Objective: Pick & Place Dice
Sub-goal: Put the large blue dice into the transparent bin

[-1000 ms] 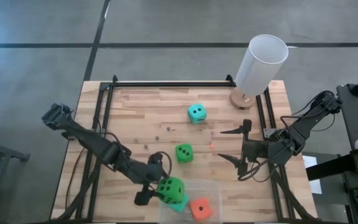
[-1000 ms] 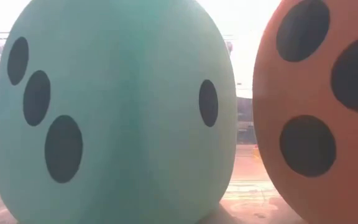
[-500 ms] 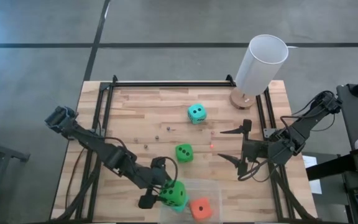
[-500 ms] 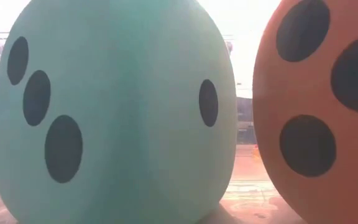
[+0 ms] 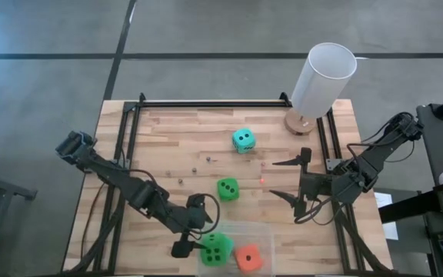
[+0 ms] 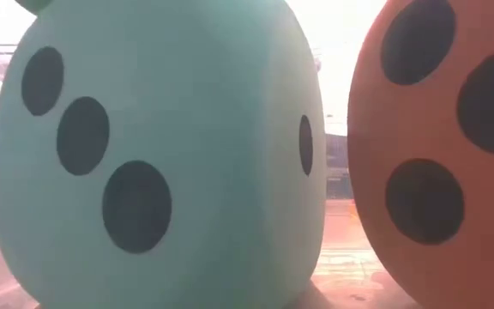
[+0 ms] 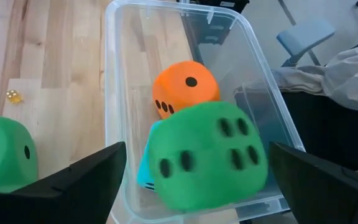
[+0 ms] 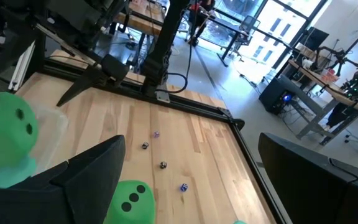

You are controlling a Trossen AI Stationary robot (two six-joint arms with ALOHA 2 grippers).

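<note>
Currently, status by item:
Left gripper (image 5: 193, 236): fingers spread wide, empty, at the clear bin's (image 7: 120, 93) edge.
Green die (image 7: 207, 155): inside bin, apparently resting atop teal die (image 6: 161, 154), beside orange die (image 7: 185, 87).
Second green die (image 5: 227, 189): mid-table.
Second teal die (image 5: 243, 139): farther back.
Right gripper (image 5: 289, 185): open, empty, right of centre.

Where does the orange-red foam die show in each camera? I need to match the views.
High view: orange-red foam die at the bottom edge, inside the clear plastic bin.
Low view: fills the right side.
Left wrist view: upper middle, inside the bin.
Right wrist view: not in it.
Shared landmark: the bright green die beside it, lying on a teal die; also in the left wrist view and the right wrist view.
</note>
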